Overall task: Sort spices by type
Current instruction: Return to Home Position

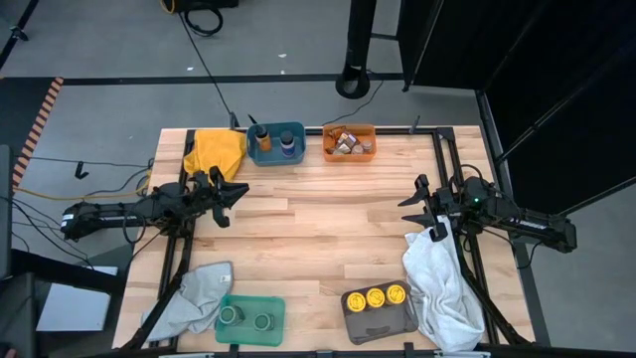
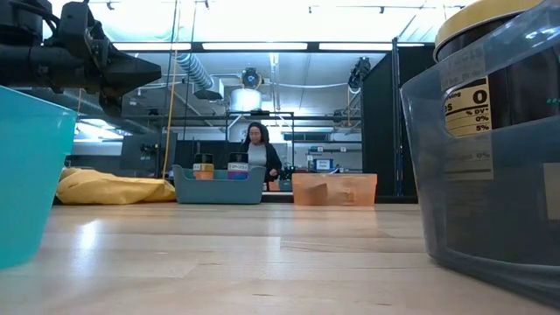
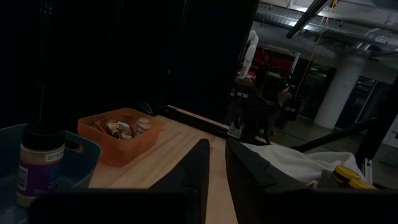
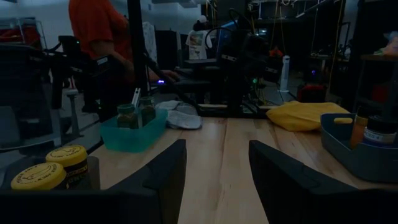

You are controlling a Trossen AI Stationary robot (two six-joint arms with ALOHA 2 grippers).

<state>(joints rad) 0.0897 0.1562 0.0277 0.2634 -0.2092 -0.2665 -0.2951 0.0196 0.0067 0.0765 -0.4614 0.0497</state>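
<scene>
Logging the spices as they lie, bin by bin.

- Yellow-lidded jars: three in the grey bin, near edge of the surface, right of centre.
- Green-lidded jars: two in the green bin, near edge, left of centre.
- Tall jars: upright in the blue bin, far edge.
- Brownish seasoning items: heaped in the orange bin, far edge, just beside the blue one. I cannot tell pack from jar.
- Loose spices on the bare boards: none that I can find.

Left tool: over the left side of the surface, fingers parted by a narrow gap, holding nothing.
Right tool: over the right side, above the white cloth, fingers about half open, holding nothing.

Step in hand, as I judge it: sorting finished, arms at rest. The next move calls for no grasp. I only need to keep both arms still where they are, the right one already clear of the cloth.
</scene>
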